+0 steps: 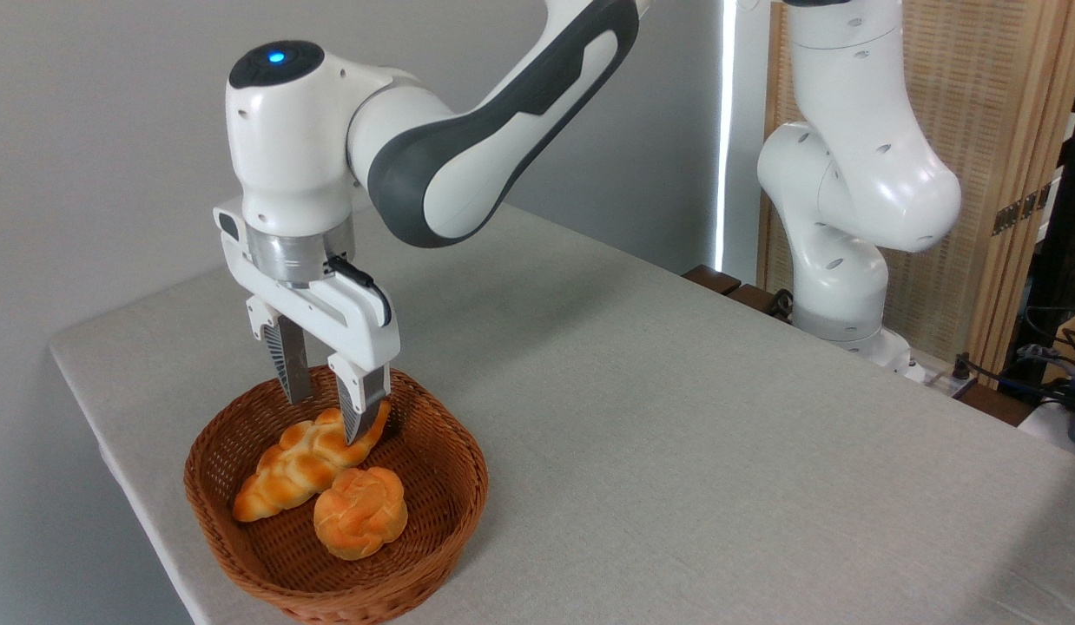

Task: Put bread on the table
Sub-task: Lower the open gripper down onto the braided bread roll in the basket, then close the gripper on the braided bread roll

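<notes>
The bread (305, 464) lies inside the wicker basket (433, 521), not yet on the table (676, 434). Its long axis runs on a diagonal: the lower tapered end sits away from the tool toward the basket's near-left wall, the upper end directly beneath the gripper (325, 417). The loaf rests flat on the basket floor.

The gripper points straight down with its two fingers apart, straddling the upper part of the loaf. One finger stands on the far side of the loaf, the other on the near side, its tip overlapping the crust in this view. Whether either tip actually touches the bread cannot be told. The gap between the fingers runs roughly across the loaf's long axis, which suits a closing grasp across its width.

The grasp point lies toward the upper end, not the middle. Judgement: the free lower end may droop or swing when lifted.

A round bun (360, 512) lies just beside the loaf's middle, on the side nearer the camera, clear of the fingers. The basket rim stands close behind the gripper.

Open table surface extends well to the right of the tool. Step in hand, as judged: lowering the open gripper around the loaf before lifting it out.
</notes>
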### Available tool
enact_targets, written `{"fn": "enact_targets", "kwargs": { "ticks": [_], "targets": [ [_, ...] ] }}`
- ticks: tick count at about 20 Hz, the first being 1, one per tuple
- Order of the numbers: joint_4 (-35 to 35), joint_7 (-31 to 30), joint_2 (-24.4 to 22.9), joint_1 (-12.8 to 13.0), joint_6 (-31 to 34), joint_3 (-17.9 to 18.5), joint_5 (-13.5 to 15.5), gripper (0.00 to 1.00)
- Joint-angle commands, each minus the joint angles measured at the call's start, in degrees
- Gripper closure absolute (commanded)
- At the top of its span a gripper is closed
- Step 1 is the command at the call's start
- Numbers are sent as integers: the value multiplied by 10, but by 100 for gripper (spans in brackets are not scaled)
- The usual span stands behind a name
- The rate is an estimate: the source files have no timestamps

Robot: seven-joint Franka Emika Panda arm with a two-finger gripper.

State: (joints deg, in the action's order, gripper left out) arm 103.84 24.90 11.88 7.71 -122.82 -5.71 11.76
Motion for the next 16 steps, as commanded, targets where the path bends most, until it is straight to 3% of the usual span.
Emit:
{"fn": "enact_targets", "kwargs": {
  "ticks": [1, 11, 16],
  "targets": [
    [0, -5, 3, -1, -19, 1, 2, 0],
    [0, 1, 9, -3, -19, 1, -59, 0],
    [0, 2, 10, -3, -19, 2, -61, 0]
  ]
}}
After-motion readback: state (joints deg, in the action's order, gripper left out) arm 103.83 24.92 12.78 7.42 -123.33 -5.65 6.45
